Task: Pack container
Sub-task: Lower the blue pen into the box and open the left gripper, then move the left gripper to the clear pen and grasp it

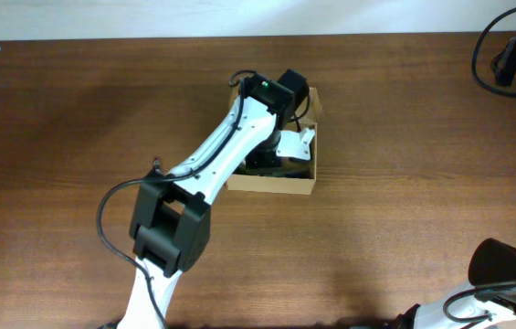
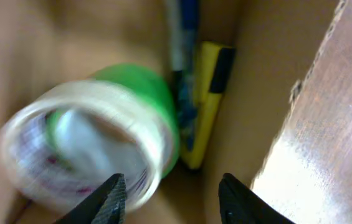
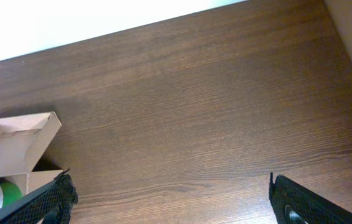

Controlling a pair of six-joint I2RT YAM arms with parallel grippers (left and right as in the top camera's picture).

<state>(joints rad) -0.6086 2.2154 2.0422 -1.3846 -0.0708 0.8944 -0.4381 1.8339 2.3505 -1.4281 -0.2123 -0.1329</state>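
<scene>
The container (image 1: 276, 185), a tan cardboard box, sits open mid-table. My left arm reaches into it; its gripper (image 2: 172, 199) is open and empty, up at the box's rim. A clear tape roll (image 2: 82, 143) lies just beyond the left finger, blurred, with a green roll (image 2: 144, 87) behind it. A yellow-and-black item (image 2: 210, 99) and a blue pen-like item (image 2: 185, 62) lie along the box wall (image 2: 263, 81). My right gripper (image 3: 169, 199) is open and empty above bare table, with the container (image 3: 14, 146) and its lid flap at the far left of that view.
My right gripper and its black cable hang above the table's back right corner. My right arm's base (image 1: 504, 274) is at the front right. A white wall runs along the table's far edge (image 1: 239, 18).
</scene>
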